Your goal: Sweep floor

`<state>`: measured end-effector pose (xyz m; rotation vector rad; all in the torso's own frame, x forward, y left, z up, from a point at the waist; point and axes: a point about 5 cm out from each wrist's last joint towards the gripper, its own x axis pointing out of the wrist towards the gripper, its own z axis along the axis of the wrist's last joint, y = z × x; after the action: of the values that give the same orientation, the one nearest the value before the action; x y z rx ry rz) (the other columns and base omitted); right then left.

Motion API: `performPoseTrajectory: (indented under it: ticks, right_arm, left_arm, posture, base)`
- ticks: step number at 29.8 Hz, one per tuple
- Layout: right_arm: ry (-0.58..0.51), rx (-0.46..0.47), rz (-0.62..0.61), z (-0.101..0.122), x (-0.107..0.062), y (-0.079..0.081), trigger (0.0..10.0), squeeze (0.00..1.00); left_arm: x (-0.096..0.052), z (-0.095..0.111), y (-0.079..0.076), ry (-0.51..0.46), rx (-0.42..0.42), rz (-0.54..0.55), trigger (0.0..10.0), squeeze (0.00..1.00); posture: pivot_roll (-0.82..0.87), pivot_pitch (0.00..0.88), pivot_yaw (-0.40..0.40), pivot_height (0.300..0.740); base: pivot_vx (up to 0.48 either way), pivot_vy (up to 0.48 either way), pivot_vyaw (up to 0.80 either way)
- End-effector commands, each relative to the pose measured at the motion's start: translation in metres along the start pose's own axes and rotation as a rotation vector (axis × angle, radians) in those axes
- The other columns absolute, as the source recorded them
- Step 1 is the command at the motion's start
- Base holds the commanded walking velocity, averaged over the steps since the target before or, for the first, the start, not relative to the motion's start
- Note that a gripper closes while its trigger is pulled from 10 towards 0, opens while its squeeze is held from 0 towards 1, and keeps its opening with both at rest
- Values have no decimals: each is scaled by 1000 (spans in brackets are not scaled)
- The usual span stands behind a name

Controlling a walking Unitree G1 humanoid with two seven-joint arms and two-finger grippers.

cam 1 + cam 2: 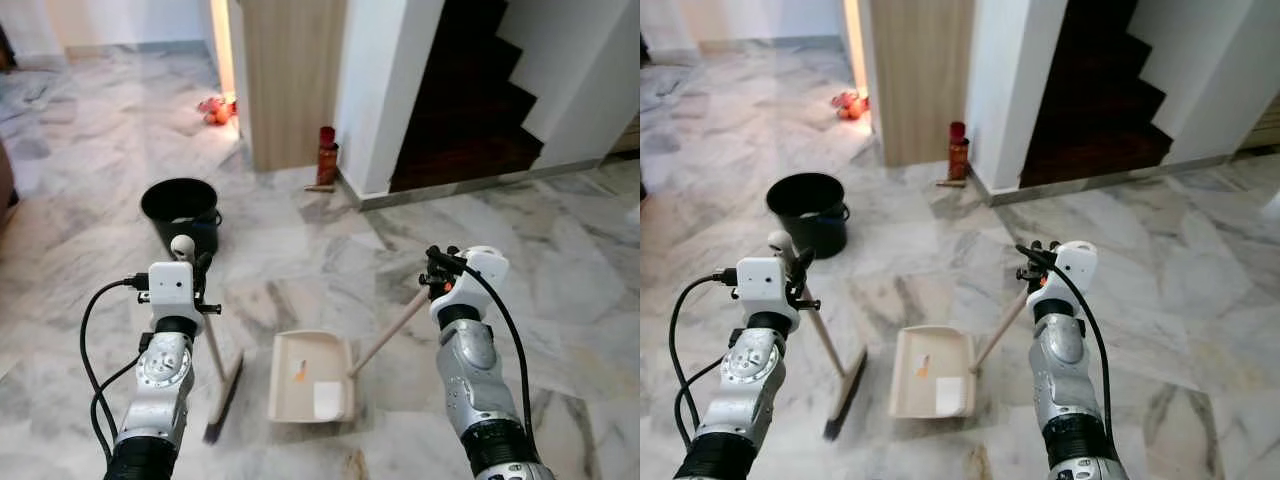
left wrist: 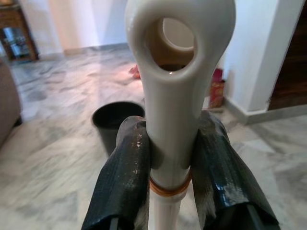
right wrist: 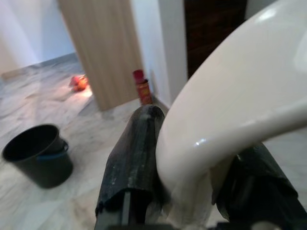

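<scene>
Our left gripper clamps the broom; our right gripper clamps the dustpan handle. Debris sits in the dustpan; emptying into the black bucket likely remains.

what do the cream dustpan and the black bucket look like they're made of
The cream dustpan looks like moulded plastic: a smooth, one-piece tray with a matte finish. The black bucket is probably plastic too, with an even, slightly glossy wall, though the pictures leave this open.

Even daylight; warm glare on floor at upper left by doorway. Stairwell upper right dark. Right wrist view soft, close handle blurred.
</scene>
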<state>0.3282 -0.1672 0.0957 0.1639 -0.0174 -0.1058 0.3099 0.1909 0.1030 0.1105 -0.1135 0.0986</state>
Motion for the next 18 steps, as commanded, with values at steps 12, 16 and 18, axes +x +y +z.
performPoseTrajectory:
  ticks: [12, 16, 18]
  right_arm:
    - [-20, 19, 36, 6, 2, 6, 10000, 0]
    - [-29, 19, 48, 7, 2, 8, 10000, 0]
    - [-30, 26, 49, 7, 2, 9, 10000, 0]
  left_arm:
    - [4, 8, -1, -25, 11, -1, 10000, 0]
    - [4, 8, -1, -24, 10, 0, 10000, 0]
    - [4, 8, -1, -24, 11, 2, 10000, 0]
  posture:
    - [26, 24, -42, 740]
    - [27, 24, -42, 740]
    - [27, 24, -42, 740]
  base:
    - [0, 0, 74]
    - [0, 0, 716]
    - [0, 0, 800]
